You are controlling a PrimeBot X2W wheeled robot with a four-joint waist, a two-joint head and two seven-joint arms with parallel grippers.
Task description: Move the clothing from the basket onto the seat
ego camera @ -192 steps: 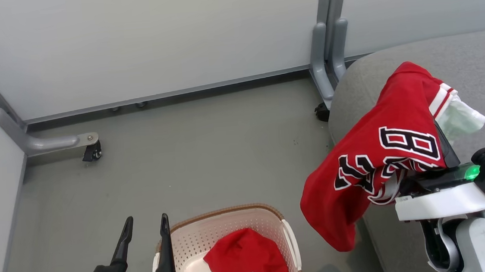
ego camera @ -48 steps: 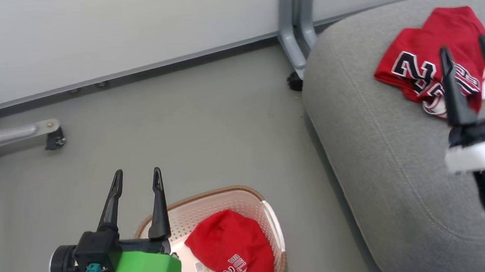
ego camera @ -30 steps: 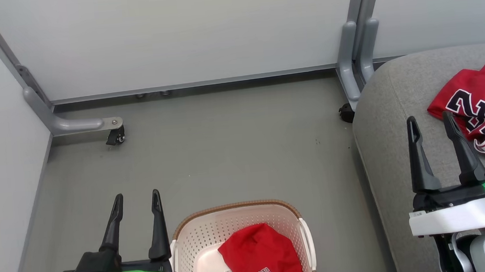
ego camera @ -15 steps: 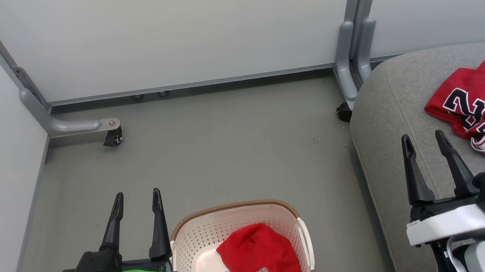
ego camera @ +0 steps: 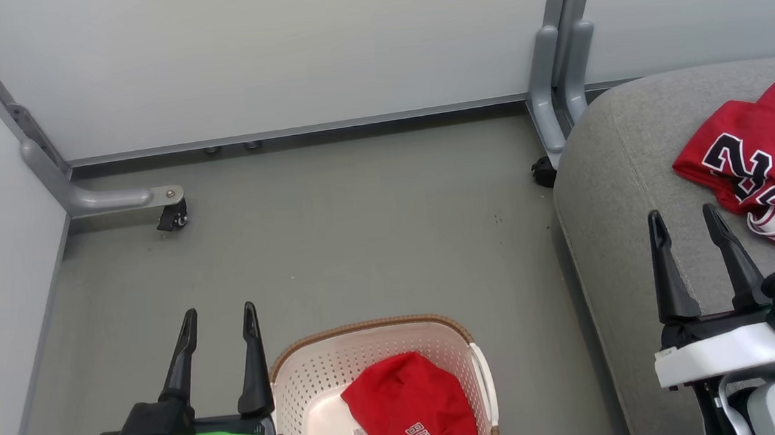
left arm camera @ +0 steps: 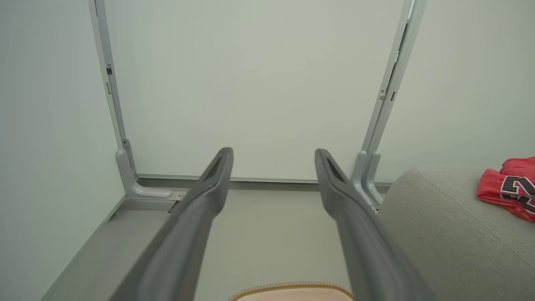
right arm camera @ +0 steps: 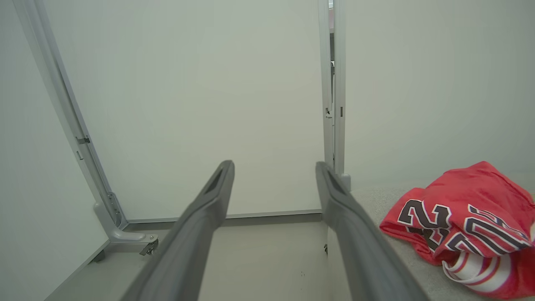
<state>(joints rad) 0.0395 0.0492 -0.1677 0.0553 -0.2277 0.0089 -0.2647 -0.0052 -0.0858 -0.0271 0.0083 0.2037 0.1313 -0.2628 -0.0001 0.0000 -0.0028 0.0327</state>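
While one piece waits to be fetched, the job stands about half done. From the head view, the remaining garment [ego camera: 409, 402] lies crumpled inside the basket [ego camera: 368, 326], and the placed garment [ego camera: 756, 161] rests well to the basket's right, on the seat [ego camera: 623, 226]. The left claw [ego camera: 219, 314] hangs just left of the basket, spread wide and empty. The right claw [ego camera: 683, 215], far right of the basket, is likewise wide and empty.

The left wrist view shows parted fingers with nothing between them, the basket's rim [left arm camera: 292, 286] just beneath. The right wrist view shows that claw gaping too, with the placed garment [right arm camera: 459, 217] off to one side.

Next, I judge, comes a reach into the basket — a claw centred over the red heap, lowered, then closed on a thick fold.
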